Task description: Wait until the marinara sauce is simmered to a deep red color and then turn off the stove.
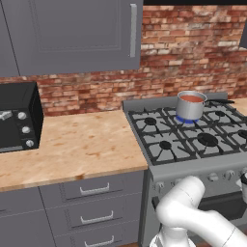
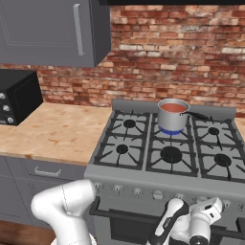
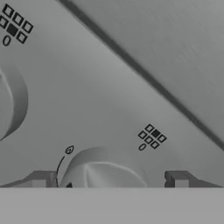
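Brick wall (image 1: 193,48) backs the stove (image 2: 167,148); fingers (image 3: 38,179) apart around a front knob (image 3: 105,168).

The stove (image 1: 193,166) bears a saucepan (image 1: 190,107); the counter (image 1: 72,144) bears a black oven (image 1: 18,117).

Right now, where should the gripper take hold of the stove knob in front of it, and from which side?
Grip the knob across its curved sides, coming straight in at the front panel. It stands out from the flat panel as a short round stub, and the open gripper has one tip on each side.
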Controlling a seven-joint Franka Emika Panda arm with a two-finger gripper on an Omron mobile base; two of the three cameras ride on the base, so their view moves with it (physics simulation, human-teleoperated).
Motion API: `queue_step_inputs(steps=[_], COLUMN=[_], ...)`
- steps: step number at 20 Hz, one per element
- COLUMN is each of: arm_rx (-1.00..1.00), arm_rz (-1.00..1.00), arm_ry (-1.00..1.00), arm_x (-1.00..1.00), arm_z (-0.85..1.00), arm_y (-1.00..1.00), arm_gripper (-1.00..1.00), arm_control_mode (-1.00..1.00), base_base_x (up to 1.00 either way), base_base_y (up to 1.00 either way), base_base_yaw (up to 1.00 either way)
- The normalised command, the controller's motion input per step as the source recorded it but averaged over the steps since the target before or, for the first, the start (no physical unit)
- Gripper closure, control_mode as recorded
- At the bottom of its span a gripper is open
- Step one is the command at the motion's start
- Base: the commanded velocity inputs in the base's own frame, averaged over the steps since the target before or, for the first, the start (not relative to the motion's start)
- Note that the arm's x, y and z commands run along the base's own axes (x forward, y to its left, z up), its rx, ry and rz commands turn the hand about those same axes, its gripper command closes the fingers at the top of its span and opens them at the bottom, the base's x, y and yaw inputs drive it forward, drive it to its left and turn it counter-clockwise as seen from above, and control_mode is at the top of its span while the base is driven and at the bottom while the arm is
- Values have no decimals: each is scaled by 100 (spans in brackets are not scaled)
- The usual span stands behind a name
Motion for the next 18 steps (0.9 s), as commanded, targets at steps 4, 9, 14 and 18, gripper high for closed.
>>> queue_step_inputs(steps=[4,9,14,18], arm_rx=[0,0,0,0], arm_rz=[-7,-6,-5,-4], arm_ry=[0,-3,-6,-7], arm_x=[0,0,0,0], arm_z=[-46,-50,-30,-28], arm_y=[0,-1,-4,-10], arm_gripper=[-100,-100,-100,-100], arm_control_mode=[-100,-100,-100,-100], base_base_x=[0,0,0,0], base_base_y=[0,0,0,0], base_base_yaw=[0,0,0,0])
